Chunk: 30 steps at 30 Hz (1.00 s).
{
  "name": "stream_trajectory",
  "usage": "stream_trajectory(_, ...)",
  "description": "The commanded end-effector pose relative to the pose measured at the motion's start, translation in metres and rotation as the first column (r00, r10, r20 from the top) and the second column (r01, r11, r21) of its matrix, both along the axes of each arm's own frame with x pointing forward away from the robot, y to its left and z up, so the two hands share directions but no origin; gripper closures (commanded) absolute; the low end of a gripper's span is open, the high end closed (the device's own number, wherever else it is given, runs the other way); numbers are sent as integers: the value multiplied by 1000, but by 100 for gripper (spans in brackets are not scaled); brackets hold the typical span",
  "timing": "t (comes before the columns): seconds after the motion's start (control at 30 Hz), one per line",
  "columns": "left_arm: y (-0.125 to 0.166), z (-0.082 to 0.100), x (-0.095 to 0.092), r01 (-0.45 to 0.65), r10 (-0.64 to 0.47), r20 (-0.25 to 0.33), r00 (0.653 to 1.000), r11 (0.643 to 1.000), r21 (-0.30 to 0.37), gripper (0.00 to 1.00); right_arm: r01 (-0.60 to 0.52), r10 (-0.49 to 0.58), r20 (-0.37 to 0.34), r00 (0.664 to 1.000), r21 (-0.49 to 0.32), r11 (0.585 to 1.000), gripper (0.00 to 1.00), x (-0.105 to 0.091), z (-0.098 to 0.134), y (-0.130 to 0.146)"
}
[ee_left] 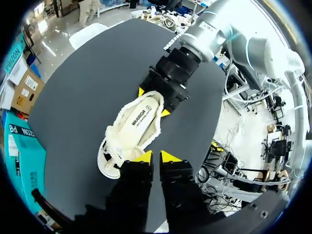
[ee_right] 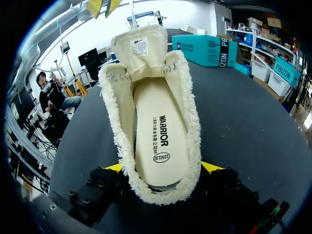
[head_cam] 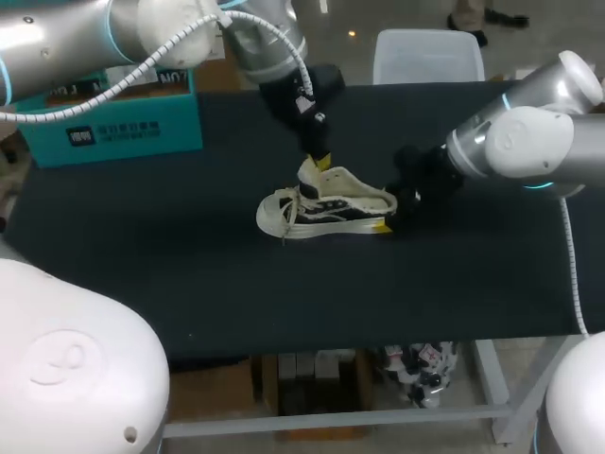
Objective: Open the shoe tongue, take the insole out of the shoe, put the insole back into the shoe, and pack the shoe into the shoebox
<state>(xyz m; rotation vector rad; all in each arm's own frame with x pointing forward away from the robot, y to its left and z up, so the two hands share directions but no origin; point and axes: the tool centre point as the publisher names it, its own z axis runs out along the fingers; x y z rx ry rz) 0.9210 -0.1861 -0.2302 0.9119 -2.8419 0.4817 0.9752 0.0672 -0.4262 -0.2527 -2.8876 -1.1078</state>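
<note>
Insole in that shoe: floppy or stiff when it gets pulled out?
Likely floppy and light: the insole looks like a thin sheet lying flat in the shoe. It may drag coming out, since the fuzzy lining crowds its edges.

Bench (head_cam: 189,284) in front of me: flat top under a matte black cover, running edge to edge in the head view. Surface plain and dark, a few faint light specks. Pale metal rail and one leg show below its near edge, on my right side.
</note>
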Motion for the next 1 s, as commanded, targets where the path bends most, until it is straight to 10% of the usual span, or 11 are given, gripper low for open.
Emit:
stream_trajectory(0.03, -6, 4, 0, 305, -309, 87, 947, 950, 62, 100, 1, -1, 3, 1000, 1, 1000, 100, -2, -7, -3)
stream_trajectory(0.13, -5, 5, 1, 518, -526, 104, 844, 850, 90, 100, 1, -1, 3, 1000, 1, 1000, 100, -2, -7, -3)
stream_trajectory(0.23, 3, 11, 8, 672, -678, 4, 735, 730, 120, 100, 1, -1, 3, 1000, 1, 1000, 100, -2, -7, -3)
stream_trajectory(0.6, 3, 11, 8, 672, -678, 4, 735, 730, 120, 100, 1, -1, 3, 1000, 1, 1000, 100, -2, -7, -3)
stream_trajectory(1.0, -8, -36, 22, 645, -664, 59, 745, 740, 190, 100, 1, -1, 3, 1000, 1, 1000, 100, -2, -7, -3)
